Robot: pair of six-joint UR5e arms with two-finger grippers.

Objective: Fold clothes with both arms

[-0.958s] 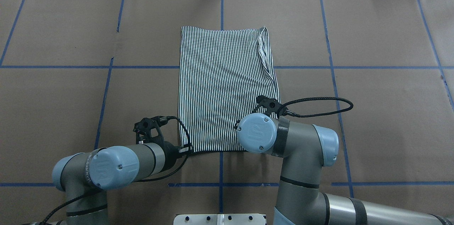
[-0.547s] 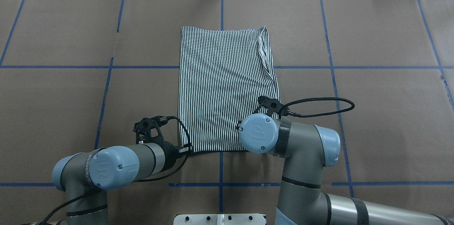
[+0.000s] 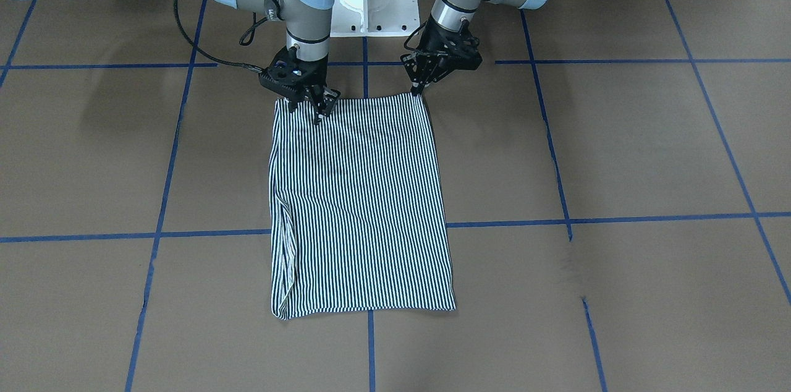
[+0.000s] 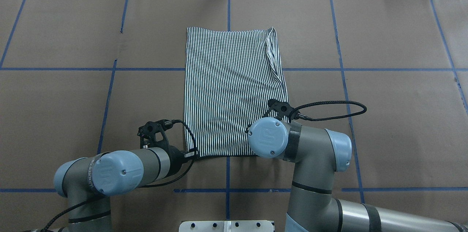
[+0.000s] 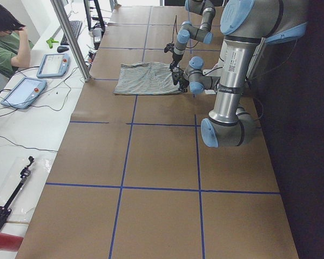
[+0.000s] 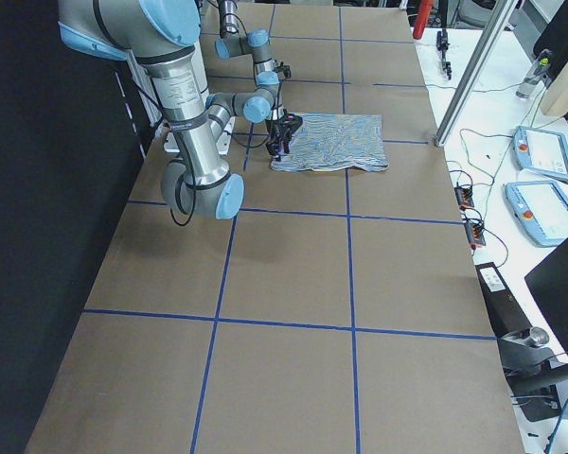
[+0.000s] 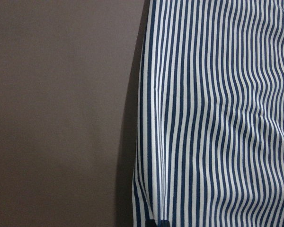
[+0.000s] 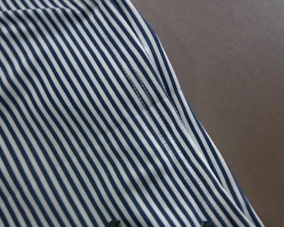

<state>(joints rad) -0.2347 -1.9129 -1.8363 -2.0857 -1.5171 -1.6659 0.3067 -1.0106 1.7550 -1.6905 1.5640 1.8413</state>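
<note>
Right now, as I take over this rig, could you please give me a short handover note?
Left gripper: looks shut on the polo shirt at its near-left corner.
Right gripper: open, fingers down at the near hem just inside the near-right corner; no pinch visible.
Shirt: flat on the table, already a narrow rectangle with no sleeves sticking out.
Left to do, probably: close the right gripper, then carry the near hem over to the far edge with both arms.

Silver-grey tubes on the left arm (image 4: 151,166) and right arm (image 4: 310,144), light-blue joint caps stamped UR with small screws, braided black cables looping off both wrists.
</note>
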